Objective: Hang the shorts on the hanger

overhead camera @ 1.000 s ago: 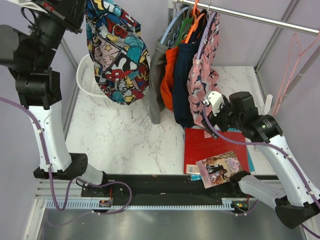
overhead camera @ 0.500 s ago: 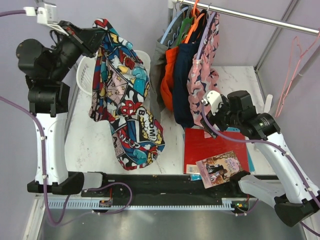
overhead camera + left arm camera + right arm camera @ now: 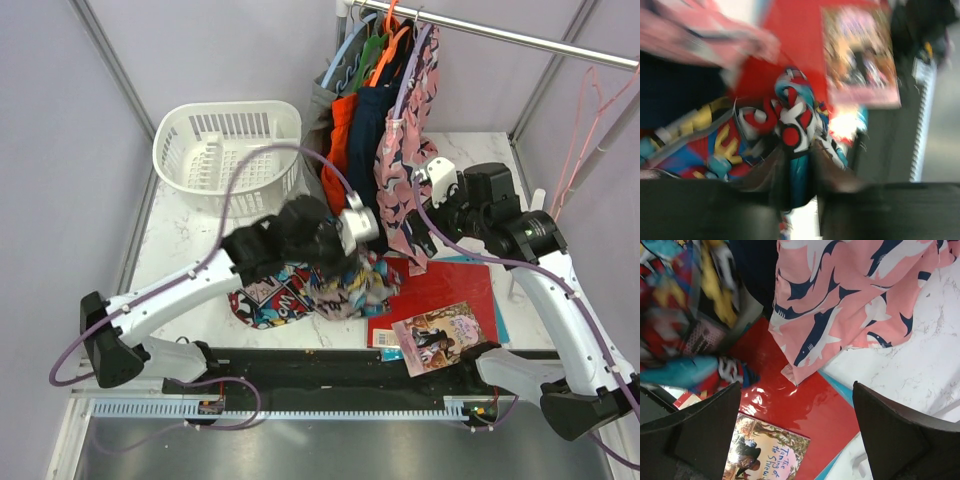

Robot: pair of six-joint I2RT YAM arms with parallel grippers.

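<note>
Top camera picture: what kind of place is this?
Probably a small robot practice booth made like a laundry corner: a clothes rail with hung clothes, a white laundry basket, and plain purple walls.

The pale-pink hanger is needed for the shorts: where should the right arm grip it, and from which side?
On the pale-pink hanger, probably the shoulder wire below the hook, from the left, where the right gripper is: it hangs alone, wire exposed.

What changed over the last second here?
The left tool swung down from above the basket toward the table, still shut on the shorts, now heaped at the red book's edge. The right tool, open, barely moved; basket and hanging clothes stayed.
</note>
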